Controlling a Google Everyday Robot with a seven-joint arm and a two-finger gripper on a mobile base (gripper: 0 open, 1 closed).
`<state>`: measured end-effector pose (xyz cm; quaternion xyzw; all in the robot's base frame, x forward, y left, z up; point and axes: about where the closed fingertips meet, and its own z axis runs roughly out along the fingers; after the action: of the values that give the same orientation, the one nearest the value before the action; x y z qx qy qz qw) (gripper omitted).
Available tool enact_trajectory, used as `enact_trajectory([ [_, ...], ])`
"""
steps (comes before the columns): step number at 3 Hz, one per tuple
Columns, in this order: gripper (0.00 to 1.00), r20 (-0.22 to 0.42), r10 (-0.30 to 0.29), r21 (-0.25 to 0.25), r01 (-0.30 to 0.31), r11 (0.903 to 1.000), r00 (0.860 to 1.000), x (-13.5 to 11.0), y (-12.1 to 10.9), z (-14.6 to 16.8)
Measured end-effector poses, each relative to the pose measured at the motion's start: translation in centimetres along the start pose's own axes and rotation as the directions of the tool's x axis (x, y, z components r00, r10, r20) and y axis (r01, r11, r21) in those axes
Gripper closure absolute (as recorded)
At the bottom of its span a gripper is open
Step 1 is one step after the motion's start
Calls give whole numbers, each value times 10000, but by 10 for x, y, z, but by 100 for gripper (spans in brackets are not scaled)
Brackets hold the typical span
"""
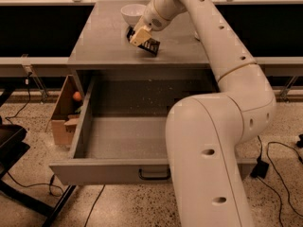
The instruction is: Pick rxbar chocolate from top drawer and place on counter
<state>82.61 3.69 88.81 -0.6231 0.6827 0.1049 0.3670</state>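
Observation:
My gripper (pixel 140 36) is over the middle of the counter (pixel 102 44), just in front of the white bowl. It is opening around the rxbar chocolate (pixel 151 46), a flat black bar that hangs tilted, with its lower end at or just above the counter top. The top drawer (pixel 102 170) stands pulled wide open below the counter. Its visible grey floor is bare, and its right part is hidden behind my arm. Its black handle (pixel 154 175) is at the front centre.
A white bowl (pixel 132 13) stands at the back of the counter. My large white arm (pixel 213 141) covers the right side of the drawer and counter. A cardboard box (pixel 64 112) with an orange (pixel 76 96) sits on the floor to the left. Cables lie on the floor.

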Motion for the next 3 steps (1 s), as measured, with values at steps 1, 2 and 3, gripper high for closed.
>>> enact_trajectory([
  [1,20,0,0,0,0,10000,10000,0,0,0],
  [2,0,0,0,-1,0,10000,10000,0,0,0],
  [3,0,8,23,3,-23,10000,10000,0,0,0],
])
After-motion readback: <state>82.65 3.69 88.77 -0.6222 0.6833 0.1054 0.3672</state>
